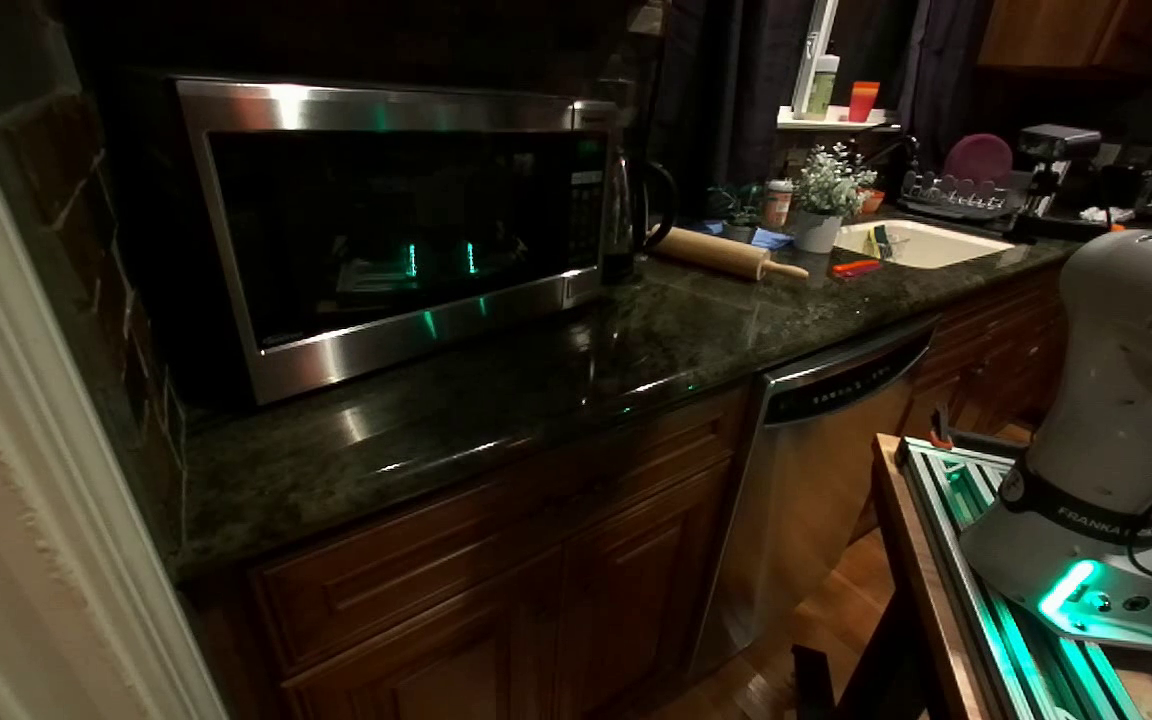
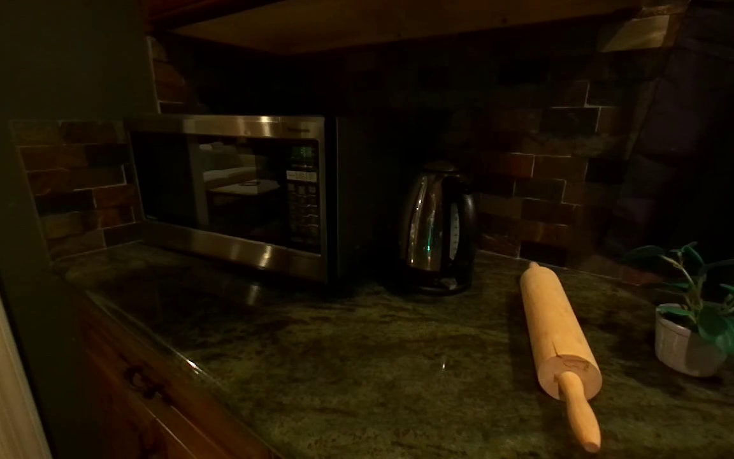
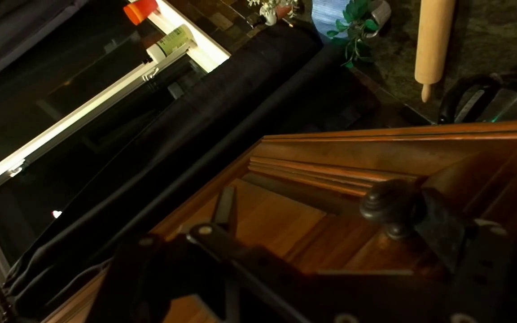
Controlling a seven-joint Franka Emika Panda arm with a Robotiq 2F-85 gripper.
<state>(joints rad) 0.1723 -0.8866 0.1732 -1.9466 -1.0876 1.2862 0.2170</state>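
In the wrist view my gripper (image 3: 330, 208) is open, its two fingers wide apart before a wooden cabinet door (image 3: 281, 211). A dark round cabinet knob (image 3: 386, 204) lies between the fingers, close beside the right finger; I cannot tell whether they touch. The left finger stands well away from the knob. Nothing is held. The picture is dim and part of the knob's base is hard to see. In an exterior view only the lower arm (image 1: 1116, 380) shows; the gripper is out of view in both exterior views.
A microwave (image 1: 416, 220) and a kettle (image 2: 437, 229) stand on the dark counter (image 2: 341, 357). A rolling pin (image 2: 558, 325) and a potted plant (image 2: 692, 338) are right of the kettle. A sink (image 1: 926, 243) is farther along. A dark curtain (image 3: 173, 148) hangs beside the cabinet.
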